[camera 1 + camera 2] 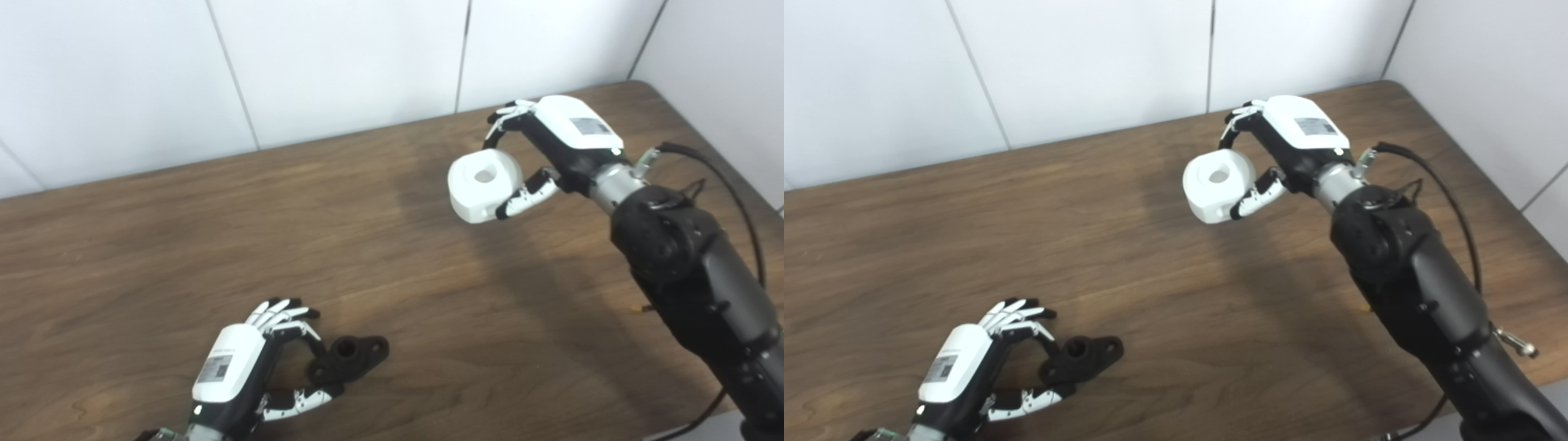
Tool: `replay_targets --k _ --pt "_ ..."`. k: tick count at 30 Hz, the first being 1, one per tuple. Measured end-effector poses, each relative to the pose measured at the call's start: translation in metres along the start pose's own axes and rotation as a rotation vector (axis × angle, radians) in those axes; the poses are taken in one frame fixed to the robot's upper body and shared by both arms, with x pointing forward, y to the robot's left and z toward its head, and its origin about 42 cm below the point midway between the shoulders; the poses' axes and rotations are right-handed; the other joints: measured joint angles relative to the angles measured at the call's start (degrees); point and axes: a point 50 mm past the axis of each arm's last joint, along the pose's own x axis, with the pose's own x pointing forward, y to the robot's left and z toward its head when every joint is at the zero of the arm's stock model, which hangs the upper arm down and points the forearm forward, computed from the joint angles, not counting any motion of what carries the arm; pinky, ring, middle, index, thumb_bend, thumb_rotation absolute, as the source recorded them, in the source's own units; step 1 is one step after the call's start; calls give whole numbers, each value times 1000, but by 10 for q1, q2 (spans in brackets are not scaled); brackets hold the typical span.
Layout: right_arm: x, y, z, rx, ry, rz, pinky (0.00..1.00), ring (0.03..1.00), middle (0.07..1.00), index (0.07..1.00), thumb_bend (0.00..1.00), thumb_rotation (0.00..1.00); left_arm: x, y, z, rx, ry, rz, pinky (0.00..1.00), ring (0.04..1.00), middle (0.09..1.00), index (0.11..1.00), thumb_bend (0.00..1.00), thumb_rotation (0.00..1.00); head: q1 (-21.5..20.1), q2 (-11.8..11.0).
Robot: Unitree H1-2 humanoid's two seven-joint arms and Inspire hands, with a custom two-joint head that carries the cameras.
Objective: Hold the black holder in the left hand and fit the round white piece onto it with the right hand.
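The black holder [349, 356] is held in my left hand just above the wooden table [184, 245] near the front left, its round hole facing up. My left hand [245, 364] sits just left of it, fingers curled over its left end and thumb [303, 401] along its near side. The round white piece [484, 184], with a hole in its top, hangs above the table at the back right. My right hand [551, 144] is shut on it, fingers over its far side and thumb along its near side.
White wall panels [343, 61] rise right behind the table's far edge and along its right side. A black cable [729, 190] loops beside my right forearm. The table's front edge runs close to my left wrist.
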Motion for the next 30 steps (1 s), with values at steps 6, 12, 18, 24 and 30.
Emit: replay_targets --k 6,12,18,24,30 --pt "-16 1 21 15 -63 35 806 904 816 482 524 144 5 2 6 19 -4 -10 924 879 792 487 517 57 16 11" --pt "-28 5 42 32 -130 72 789 906 813 482 523 143 10 0 13 23 17 -12 927 883 794 487 517 57 40 21" --pt "-35 10 56 58 -189 93 802 919 816 483 522 145 14 -1 20 33 29 -20 921 883 797 486 517 56 62 25" --pt "-38 22 66 82 -223 123 814 919 817 483 522 147 18 -3 26 38 31 -20 910 878 795 487 518 56 77 28" --pt "-38 26 74 77 -261 130 832 924 817 483 519 149 23 -5 31 43 28 -22 908 879 796 486 517 58 88 30"
